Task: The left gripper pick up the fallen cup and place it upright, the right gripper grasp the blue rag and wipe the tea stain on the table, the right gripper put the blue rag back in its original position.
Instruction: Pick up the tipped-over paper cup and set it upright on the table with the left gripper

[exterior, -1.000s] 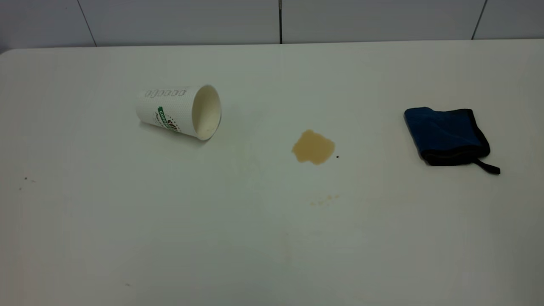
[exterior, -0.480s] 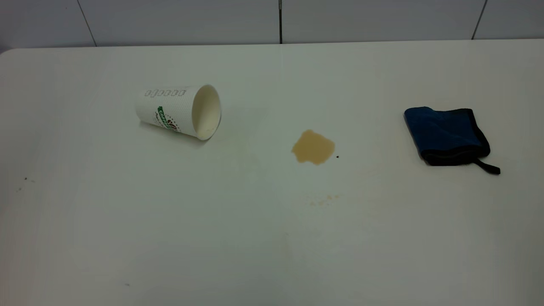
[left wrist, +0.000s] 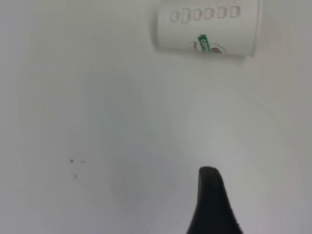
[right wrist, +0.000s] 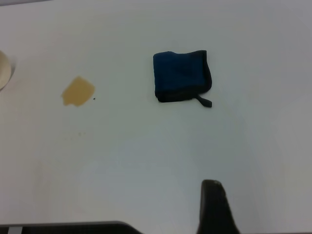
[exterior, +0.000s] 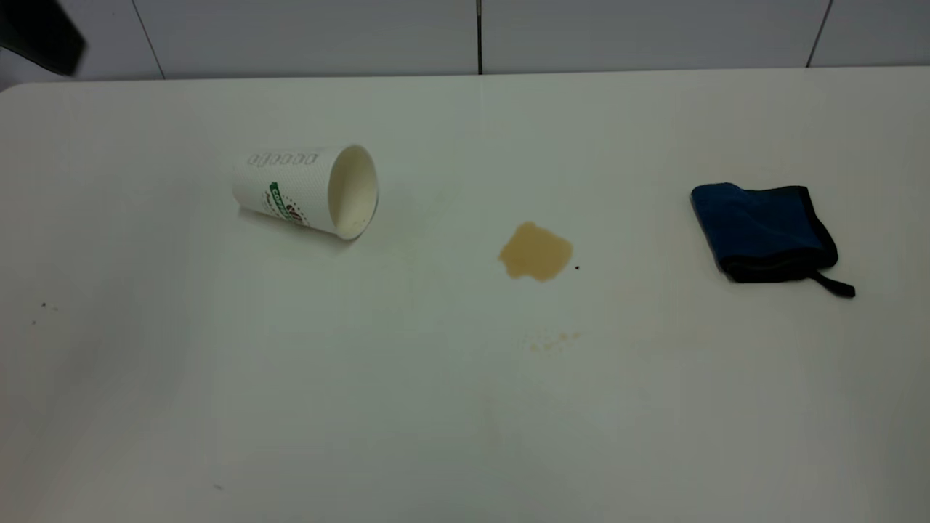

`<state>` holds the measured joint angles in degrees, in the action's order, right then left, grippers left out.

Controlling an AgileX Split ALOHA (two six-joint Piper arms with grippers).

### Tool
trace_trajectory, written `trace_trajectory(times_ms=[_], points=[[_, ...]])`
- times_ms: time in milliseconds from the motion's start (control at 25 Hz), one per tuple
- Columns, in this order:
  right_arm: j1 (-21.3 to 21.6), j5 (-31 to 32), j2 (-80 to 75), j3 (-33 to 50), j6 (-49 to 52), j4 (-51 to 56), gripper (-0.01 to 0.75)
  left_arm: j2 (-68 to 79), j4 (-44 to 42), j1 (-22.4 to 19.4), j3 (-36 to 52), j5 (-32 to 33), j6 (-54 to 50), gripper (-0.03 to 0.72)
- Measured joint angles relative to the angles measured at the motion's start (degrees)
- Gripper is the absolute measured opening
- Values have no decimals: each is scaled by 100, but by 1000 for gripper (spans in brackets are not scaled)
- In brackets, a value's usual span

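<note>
A white paper cup with a green logo lies on its side at the table's left, mouth toward the middle. It also shows in the left wrist view, far from my left gripper. A dark part of the left arm shows at the exterior view's top left corner, high above the table. A tan tea stain sits mid-table. The folded blue rag with black edging lies at the right. In the right wrist view the rag and stain lie far from my right gripper.
The white table ends at a tiled wall at the back. Faint tan specks lie in front of the stain, and small dark specks at the far left. A dark edge runs beside the right gripper.
A dark part of the left arm has come into the exterior view at the top left corner. Cup, stain and rag have not moved.
</note>
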<state>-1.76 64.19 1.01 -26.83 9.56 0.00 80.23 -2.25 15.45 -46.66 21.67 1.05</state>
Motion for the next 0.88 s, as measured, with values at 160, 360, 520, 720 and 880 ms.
trace_trajectory(times_ms=[160,360,520,720,880], points=[[0,0,0,0,0,0,523,1243,-326,852,-632,40,-303,547],[0,0,0,0,0,0,523,2740,-1696,1542,-1868,121,-1730,547],[0,0,0,0,0,0,523,3990,-3442,1807,-3058,634,-3506,547],[0,0,0,0,0,0,523,5312,-5101,2044,-4341,1202,-5016,547],[0,0,0,0,0,0,523,5989,-5371,2132,-5069,1327,-5207,547]])
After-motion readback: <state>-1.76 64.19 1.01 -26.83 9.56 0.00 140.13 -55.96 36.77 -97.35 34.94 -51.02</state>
